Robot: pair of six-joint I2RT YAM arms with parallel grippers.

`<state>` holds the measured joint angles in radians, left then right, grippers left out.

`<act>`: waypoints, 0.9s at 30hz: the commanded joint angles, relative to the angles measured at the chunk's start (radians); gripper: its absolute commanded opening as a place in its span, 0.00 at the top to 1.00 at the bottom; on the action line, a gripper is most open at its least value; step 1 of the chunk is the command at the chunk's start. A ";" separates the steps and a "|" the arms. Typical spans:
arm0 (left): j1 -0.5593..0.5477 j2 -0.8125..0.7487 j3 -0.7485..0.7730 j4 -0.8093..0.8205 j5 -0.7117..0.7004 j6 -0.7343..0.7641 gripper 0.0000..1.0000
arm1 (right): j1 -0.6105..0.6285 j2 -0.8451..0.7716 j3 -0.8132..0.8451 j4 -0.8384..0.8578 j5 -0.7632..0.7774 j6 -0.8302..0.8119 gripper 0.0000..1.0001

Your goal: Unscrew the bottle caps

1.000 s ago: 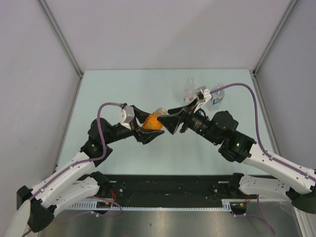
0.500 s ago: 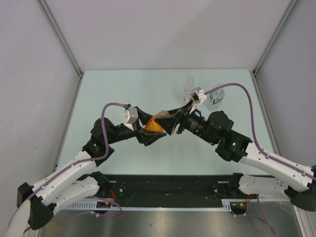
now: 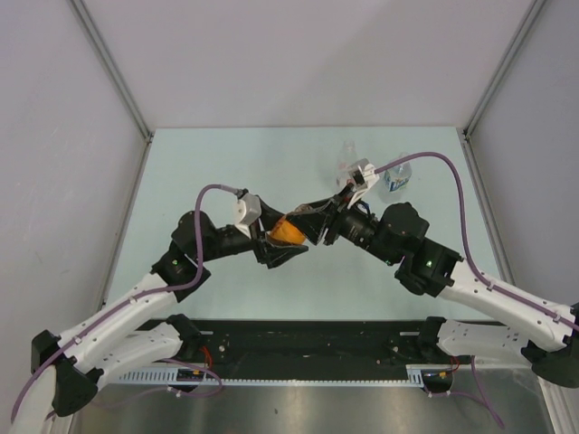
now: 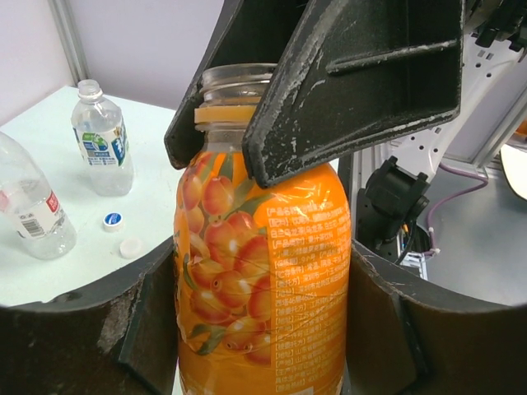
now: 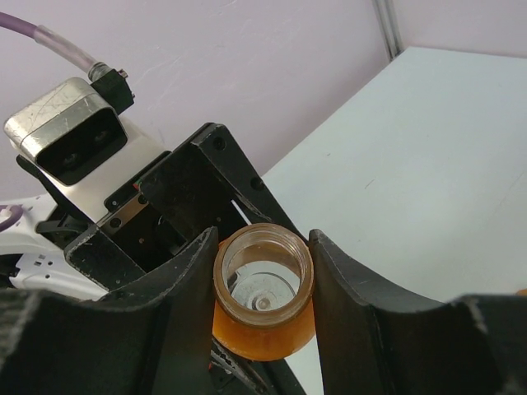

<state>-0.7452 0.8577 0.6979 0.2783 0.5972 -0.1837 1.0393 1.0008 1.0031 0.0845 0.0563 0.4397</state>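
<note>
Left hand and right hand grip the orange bottle.
Left wrist view alone shows blue cap, white cap at nine o'clock.

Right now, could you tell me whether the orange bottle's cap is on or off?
Off: the orange bottle shows a bare threaded neck from the left wrist and an open mouth from the right wrist.

orange bottle tilted, uncapped | blue-label bottle, red-label bottle standing | blue cap, white cap beside them
</note>
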 commanded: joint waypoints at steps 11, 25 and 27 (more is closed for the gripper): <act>-0.014 -0.048 0.084 -0.158 -0.176 0.043 0.07 | 0.002 -0.057 0.026 -0.002 0.079 -0.093 1.00; -0.014 -0.304 0.060 -0.499 -0.744 0.030 0.00 | -0.031 0.005 0.060 0.009 0.267 -0.223 1.00; -0.014 -0.341 0.063 -0.559 -0.786 0.041 0.00 | -0.039 0.048 0.060 0.030 0.284 -0.239 1.00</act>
<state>-0.7624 0.5663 0.7345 -0.1398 -0.0044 -0.1570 1.0225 0.9871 1.0191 0.0650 0.2577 0.2581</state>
